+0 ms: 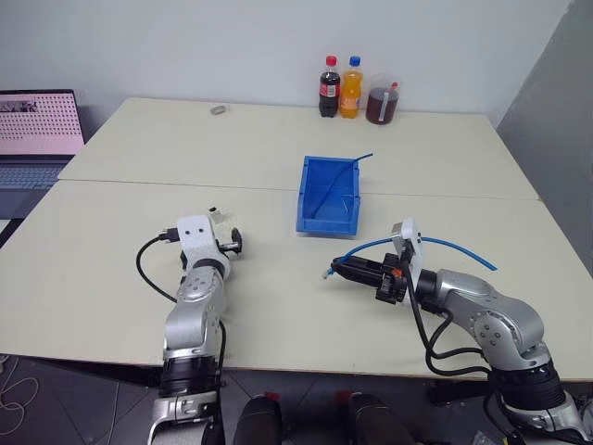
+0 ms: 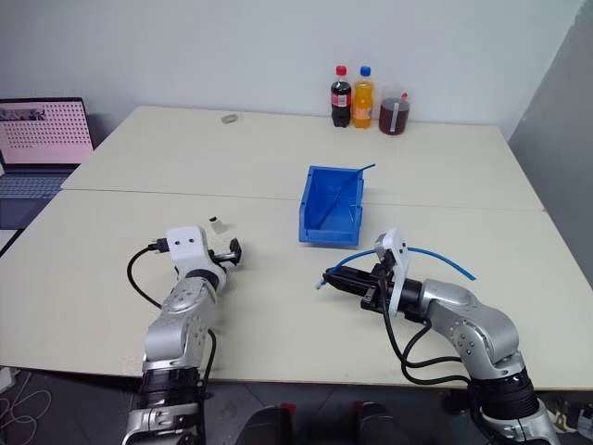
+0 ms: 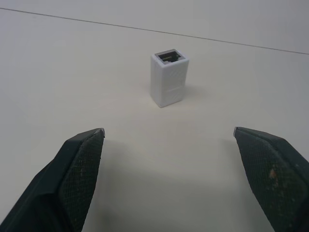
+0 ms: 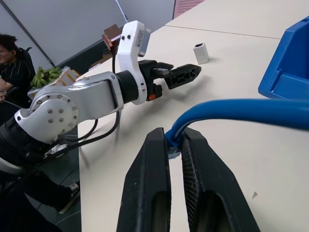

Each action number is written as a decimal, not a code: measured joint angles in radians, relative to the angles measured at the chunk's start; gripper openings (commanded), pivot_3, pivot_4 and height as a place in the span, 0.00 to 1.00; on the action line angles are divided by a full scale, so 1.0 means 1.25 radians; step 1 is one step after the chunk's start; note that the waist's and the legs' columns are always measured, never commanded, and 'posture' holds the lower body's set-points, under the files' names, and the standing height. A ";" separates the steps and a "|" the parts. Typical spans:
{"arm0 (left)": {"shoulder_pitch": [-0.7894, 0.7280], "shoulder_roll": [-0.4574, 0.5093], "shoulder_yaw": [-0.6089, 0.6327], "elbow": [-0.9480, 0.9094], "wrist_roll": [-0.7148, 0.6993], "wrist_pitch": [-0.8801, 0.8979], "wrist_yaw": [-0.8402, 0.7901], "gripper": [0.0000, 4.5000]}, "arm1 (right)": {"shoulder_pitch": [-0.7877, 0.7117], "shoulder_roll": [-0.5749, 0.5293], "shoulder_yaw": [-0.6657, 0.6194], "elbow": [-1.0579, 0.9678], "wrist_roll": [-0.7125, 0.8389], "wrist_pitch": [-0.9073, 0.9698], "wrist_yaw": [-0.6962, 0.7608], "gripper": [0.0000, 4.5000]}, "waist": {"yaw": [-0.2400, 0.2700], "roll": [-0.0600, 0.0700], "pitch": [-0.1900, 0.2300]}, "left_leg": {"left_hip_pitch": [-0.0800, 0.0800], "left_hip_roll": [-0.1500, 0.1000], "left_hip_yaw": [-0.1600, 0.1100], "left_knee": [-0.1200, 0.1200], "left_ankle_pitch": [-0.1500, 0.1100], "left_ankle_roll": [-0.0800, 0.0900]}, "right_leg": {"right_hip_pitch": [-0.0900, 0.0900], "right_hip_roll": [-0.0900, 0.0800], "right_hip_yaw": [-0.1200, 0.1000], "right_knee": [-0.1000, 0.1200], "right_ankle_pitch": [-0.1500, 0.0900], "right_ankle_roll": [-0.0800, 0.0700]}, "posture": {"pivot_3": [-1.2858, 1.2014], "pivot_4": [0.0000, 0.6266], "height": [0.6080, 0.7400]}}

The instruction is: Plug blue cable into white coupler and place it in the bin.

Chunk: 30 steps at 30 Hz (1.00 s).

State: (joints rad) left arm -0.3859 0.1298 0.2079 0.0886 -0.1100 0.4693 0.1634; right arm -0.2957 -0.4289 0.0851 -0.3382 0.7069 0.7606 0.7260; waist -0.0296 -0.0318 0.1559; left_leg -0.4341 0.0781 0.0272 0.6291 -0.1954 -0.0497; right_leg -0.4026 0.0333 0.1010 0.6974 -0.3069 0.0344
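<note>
The white coupler (image 3: 168, 79) stands upright on the table with its dark opening facing up, a short way beyond my left gripper (image 3: 169, 131). That gripper is open wide with nothing between its fingers, and it points at the coupler (image 1: 212, 212). My right gripper (image 1: 335, 269) hovers over the table near the front, pointing left, and is shut on the blue cable (image 1: 445, 243) close to its end. The rest of the cable arcs back to the right over the arm. The bin (image 1: 315, 222) sits mid-table behind both grippers.
A darker blue strand (image 1: 352, 167) leans inside the bin. Two bottles (image 1: 339, 88) and a cup (image 1: 381, 102) stand at the far edge, with a small grey item (image 1: 219, 109) to their left. A laptop (image 1: 37, 130) sits at far left. A person (image 4: 12, 48) is beside the table.
</note>
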 measured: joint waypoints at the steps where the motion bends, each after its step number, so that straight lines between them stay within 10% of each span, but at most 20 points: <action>1: -0.017 0.001 0.001 0.020 0.003 -0.003 0.006 1.00 | 0.000 0.000 0.000 0.000 -0.001 0.000 0.000 0.01 | 0.000 0.000 0.000 | 0.000 0.000 0.000 0.000 0.000 0.000 | 0.000 0.000 0.000 0.000 0.000 0.000 | 0.52 0.24 1.00; 23: -0.189 0.006 0.052 0.297 0.013 -0.092 0.057 1.00 | 0.001 -0.001 -0.007 0.000 -0.008 0.000 -0.005 0.01 | 0.000 0.000 0.000 | 0.000 0.000 0.000 0.000 0.000 0.000 | 0.000 0.000 0.000 0.000 0.000 0.000 | 0.52 0.24 1.00; 30: -0.215 0.010 0.059 0.339 0.012 -0.117 0.056 0.72 | 0.001 -0.001 -0.007 0.000 -0.008 0.000 -0.005 0.01 | 0.000 0.000 0.000 | 0.000 0.000 0.000 0.000 0.000 0.000 | 0.000 0.000 0.000 0.000 0.000 0.000 | 0.52 0.24 1.00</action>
State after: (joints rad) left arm -0.6549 0.1419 0.2815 0.5125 -0.0950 0.3226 0.2331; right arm -0.2949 -0.4304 0.0760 -0.3382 0.6967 0.7607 0.7194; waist -0.0300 -0.0320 0.1561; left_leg -0.4341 0.0780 0.0274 0.6287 -0.1953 -0.0501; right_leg -0.4023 0.0333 0.1007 0.6971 -0.3068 0.0345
